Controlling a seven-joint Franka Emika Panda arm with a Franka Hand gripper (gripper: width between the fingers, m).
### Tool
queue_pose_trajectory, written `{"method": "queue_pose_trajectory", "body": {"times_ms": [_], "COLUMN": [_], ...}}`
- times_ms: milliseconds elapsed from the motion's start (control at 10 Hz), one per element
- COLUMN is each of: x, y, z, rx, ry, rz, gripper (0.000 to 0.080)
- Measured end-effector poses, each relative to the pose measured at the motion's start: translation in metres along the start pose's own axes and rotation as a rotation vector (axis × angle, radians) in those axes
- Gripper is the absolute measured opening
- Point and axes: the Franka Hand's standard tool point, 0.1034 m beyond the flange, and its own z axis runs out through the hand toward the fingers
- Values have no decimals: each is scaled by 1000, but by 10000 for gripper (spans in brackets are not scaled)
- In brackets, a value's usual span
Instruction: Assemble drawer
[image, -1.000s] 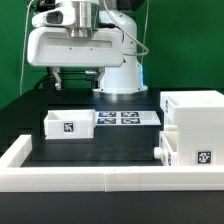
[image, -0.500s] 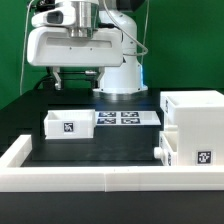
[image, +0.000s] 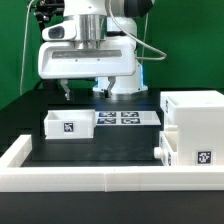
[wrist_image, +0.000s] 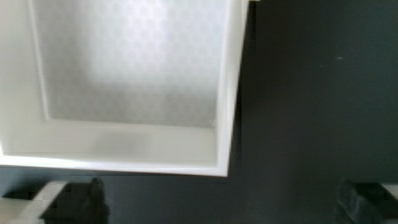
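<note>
The drawer housing (image: 196, 112), a tall white cube, stands at the exterior view's right. A knobbed tray (image: 178, 148) with a square tag sits against its lower front, knob (image: 158, 150) pointing to the exterior view's left. A second white tray (image: 68, 124), open-topped with a tag on its front, lies at the left; the wrist view shows its inside (wrist_image: 125, 90) from above. My gripper (image: 84, 92) hangs above and behind this tray, apart from it. It is open and empty, its dark fingertips (wrist_image: 71, 200) wide apart.
The marker board (image: 126, 118) lies flat between the loose tray and the housing. A low white border wall (image: 100, 178) runs along the front and up the left side. The robot base (image: 125, 85) stands behind the marker board.
The arm has swung a little toward the exterior view's right, with the gripper still above the loose tray. The trays and housing have not moved.
</note>
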Motion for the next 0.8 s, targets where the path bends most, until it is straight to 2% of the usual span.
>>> {"method": "queue_pose_trajectory", "body": {"times_ms": [100,600,800], "x": [-2,-3,-5], "y": [3,0,-17], "z": [4,7,20], "rx": [7,7,12], "ry": [-4,-4,-19], "rz": [-20,-5,35], "gripper": [649,649,649]}}
